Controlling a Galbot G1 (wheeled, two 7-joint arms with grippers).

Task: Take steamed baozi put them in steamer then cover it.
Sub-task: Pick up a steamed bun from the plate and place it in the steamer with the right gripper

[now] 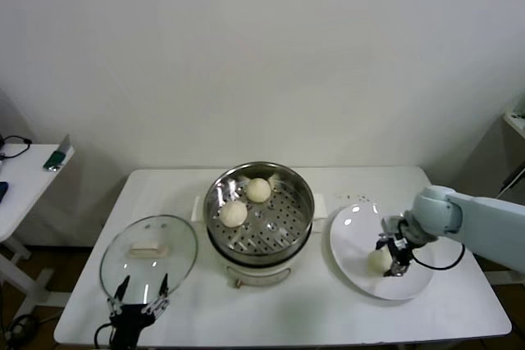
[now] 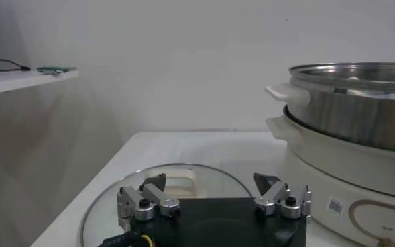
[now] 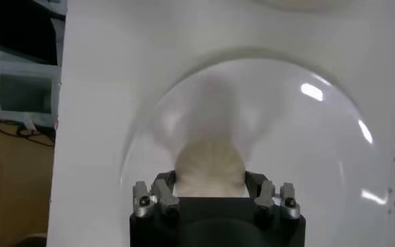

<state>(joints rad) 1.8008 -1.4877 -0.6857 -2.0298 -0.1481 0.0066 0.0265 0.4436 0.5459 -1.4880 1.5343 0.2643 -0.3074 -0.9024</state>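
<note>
Reaching in from the table's right edge, the right gripper [image 1: 392,258] sat low over the plate [image 1: 361,234], and its fingers flanked the one bun [image 1: 378,260] lying there. In the right wrist view the bun [image 3: 209,168] filled the gap between the two fingers [image 3: 162,191], which stood close against its sides; whether they already pressed it could not be told, and the bun's underside was hidden behind the gripper body. The right forearm ran off the head view's right edge, elbow out of sight, wrist bent down toward the plate.

Two more buns [image 1: 233,213] lay inside the steamer [image 1: 300,194] at the table's middle, touching or nearly touching, toward its back left. From the left wrist view only the steamer's [image 2: 358,107] outer wall and the base showed, cut off at the edge, and nothing inside it was visible.

The left gripper [image 1: 141,294] hung at the near left of the table, its fingers spread wide and holding nothing, just over the near rim of the cover [image 1: 149,258], which lay flat on the table [image 1: 328,317] left of the steamer. Its arm was mostly cut off by the head view's bottom edge.
</note>
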